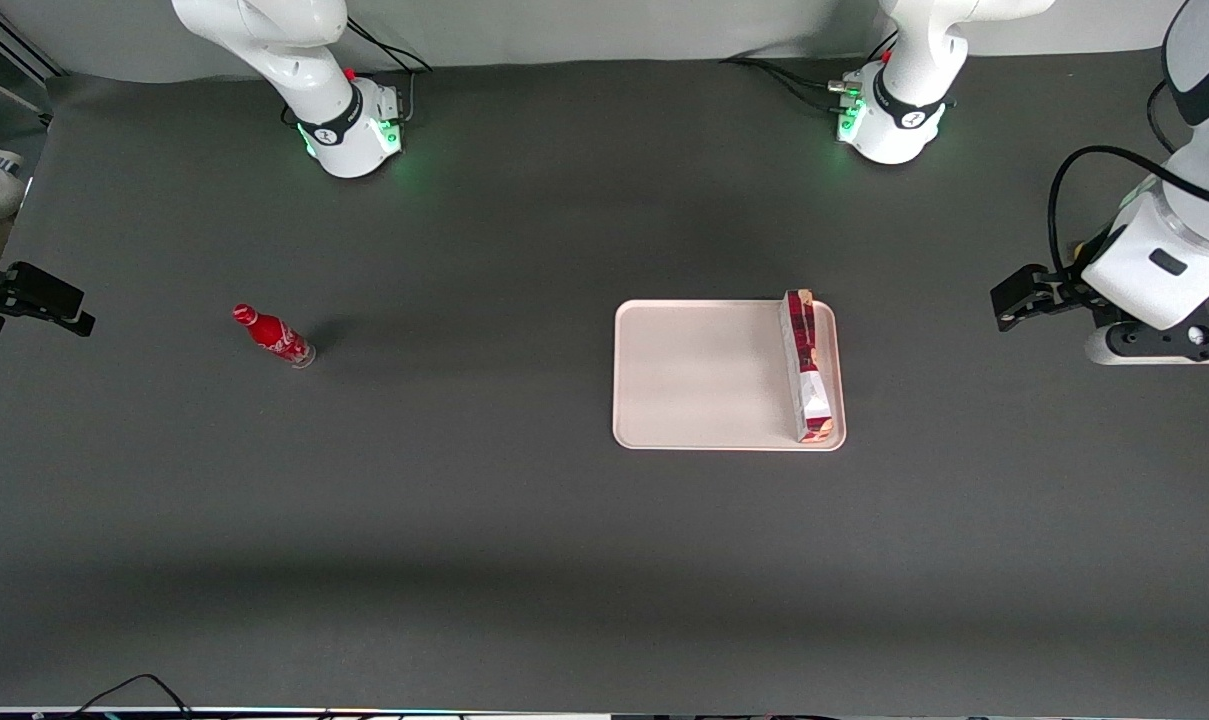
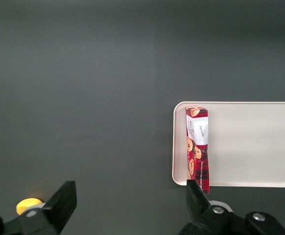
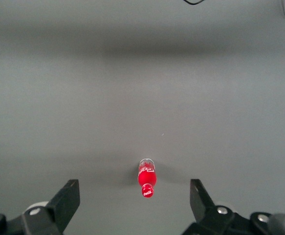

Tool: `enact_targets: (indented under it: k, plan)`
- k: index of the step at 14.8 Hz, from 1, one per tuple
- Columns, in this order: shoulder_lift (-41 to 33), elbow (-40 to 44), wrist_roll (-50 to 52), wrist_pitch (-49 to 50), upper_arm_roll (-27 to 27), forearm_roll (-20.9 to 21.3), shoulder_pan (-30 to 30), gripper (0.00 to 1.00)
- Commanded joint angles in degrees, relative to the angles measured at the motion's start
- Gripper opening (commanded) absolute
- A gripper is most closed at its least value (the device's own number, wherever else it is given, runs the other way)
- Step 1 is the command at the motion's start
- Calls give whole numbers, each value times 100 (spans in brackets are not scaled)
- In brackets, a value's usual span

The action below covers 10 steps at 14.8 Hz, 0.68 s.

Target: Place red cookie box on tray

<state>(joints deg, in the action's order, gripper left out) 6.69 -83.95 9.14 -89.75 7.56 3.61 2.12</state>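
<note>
The pale pinkish-white tray (image 1: 704, 375) lies flat on the dark table. The red cookie box (image 1: 807, 367) lies in the tray, along the short rim toward the working arm's end. My left gripper (image 1: 1006, 308) hangs over bare table, off the tray toward the working arm's end, well apart from the box. In the left wrist view the gripper (image 2: 130, 196) is open and empty, with dark table between its fingers (image 2: 64, 198). The box (image 2: 198, 147) and the tray (image 2: 254, 144) both show there, the box's end close beside one finger.
A small red bottle (image 1: 274, 337) stands on the table toward the parked arm's end; it also shows in the right wrist view (image 3: 147, 177). Two arm bases (image 1: 889, 120) stand at the table's edge farthest from the front camera.
</note>
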Motion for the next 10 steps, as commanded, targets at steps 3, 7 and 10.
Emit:
enact_targets:
  k: [3, 7, 10]
  plan:
    - [-1062, -1287, -342, -358, -316, -255, 25, 100]
    - [-1196, -1318, -387, -78, -352, -264, 51, 100]
    - [-1100, -1177, -396, -87, -352, -264, 51, 100]
